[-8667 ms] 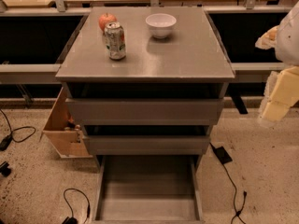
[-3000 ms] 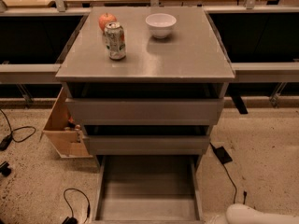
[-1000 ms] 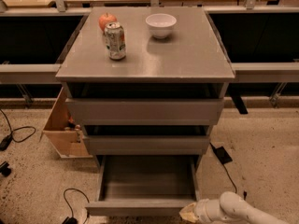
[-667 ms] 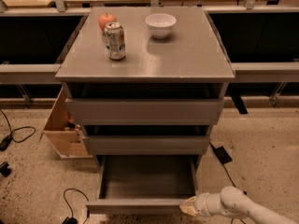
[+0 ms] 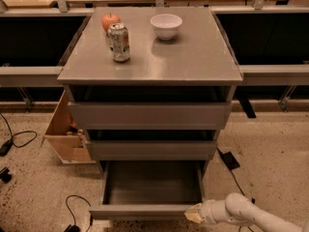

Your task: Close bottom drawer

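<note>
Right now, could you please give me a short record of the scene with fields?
bottom drawer: pulled out, not yet closed
tool: low, at the right end of the drawer's front
top: holds a can, an apple behind it, and a bowl to their right
box: on the floor, left of the cabinet

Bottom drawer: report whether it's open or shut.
Open. The bottom drawer juts forward of the middle drawer, its inside in view; the gripper sits at its front's right end.
</note>
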`<control>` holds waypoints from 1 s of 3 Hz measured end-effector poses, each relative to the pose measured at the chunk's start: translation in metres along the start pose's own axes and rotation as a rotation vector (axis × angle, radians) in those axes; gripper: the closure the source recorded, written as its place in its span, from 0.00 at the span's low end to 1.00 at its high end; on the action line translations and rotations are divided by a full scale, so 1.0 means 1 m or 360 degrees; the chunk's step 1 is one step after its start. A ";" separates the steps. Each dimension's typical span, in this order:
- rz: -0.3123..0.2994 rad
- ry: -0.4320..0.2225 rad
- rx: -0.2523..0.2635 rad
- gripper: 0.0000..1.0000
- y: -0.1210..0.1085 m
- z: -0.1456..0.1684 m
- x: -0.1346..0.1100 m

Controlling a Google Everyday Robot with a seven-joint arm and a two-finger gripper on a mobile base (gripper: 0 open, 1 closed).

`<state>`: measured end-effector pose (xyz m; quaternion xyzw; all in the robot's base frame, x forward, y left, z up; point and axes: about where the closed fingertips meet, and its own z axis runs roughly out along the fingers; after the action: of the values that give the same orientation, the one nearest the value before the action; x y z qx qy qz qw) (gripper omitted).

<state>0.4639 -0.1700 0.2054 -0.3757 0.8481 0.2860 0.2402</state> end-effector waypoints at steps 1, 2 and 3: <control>0.0004 0.0000 0.0012 1.00 -0.007 0.010 0.003; -0.0018 -0.0004 0.0040 1.00 -0.021 0.025 0.004; -0.0056 -0.0012 0.0072 1.00 -0.047 0.042 -0.001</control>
<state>0.5086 -0.1677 0.1614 -0.3840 0.8468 0.2639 0.2566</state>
